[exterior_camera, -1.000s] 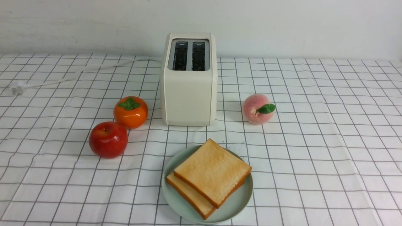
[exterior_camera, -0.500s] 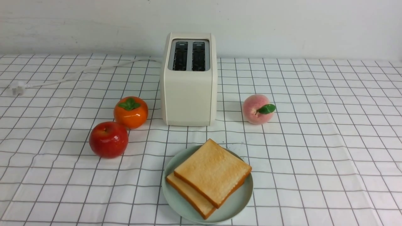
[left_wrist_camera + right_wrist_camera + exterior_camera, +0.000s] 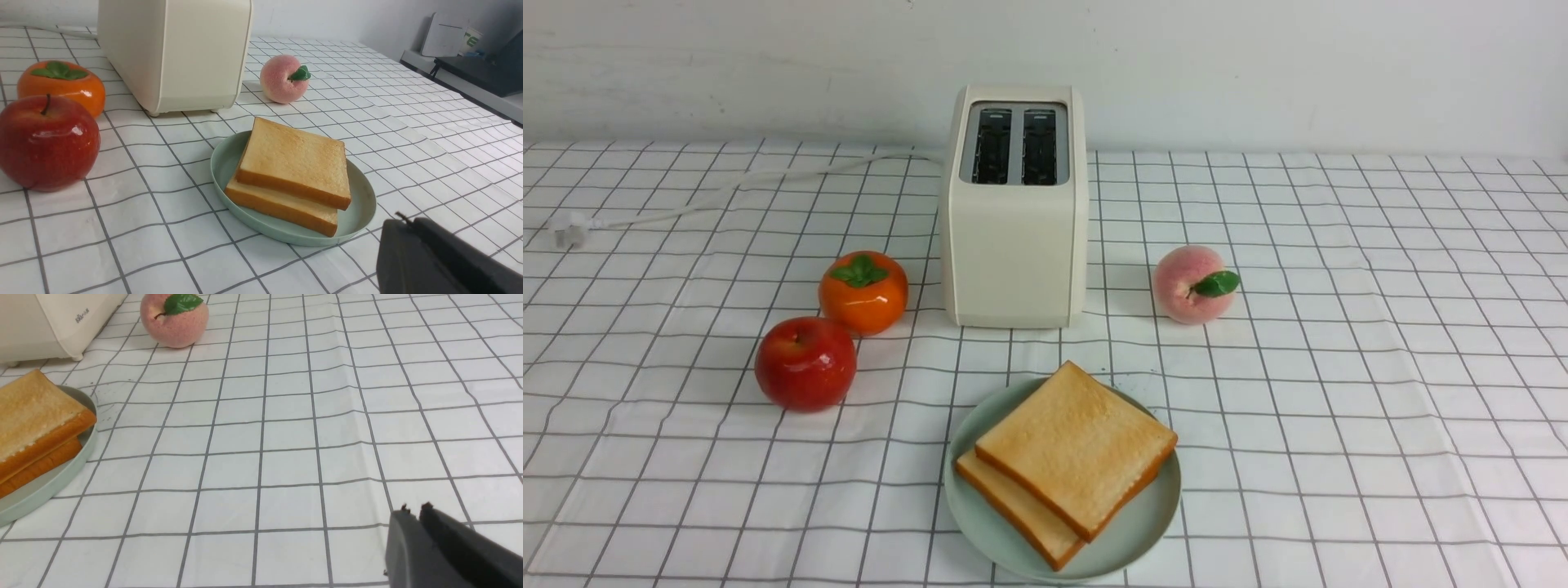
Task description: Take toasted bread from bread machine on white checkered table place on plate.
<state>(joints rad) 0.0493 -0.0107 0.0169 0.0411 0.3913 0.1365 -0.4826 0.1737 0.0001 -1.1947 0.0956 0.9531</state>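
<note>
No visible change, whole scene static (front view)

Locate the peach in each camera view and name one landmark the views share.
Front view: the peach sits on the table right of the toaster, beyond the plate.
Left wrist view: the peach lies beside the toaster, past the toast.
Right wrist view: the peach is near the toaster's corner.
Shared landmark: the toaster.
</note>
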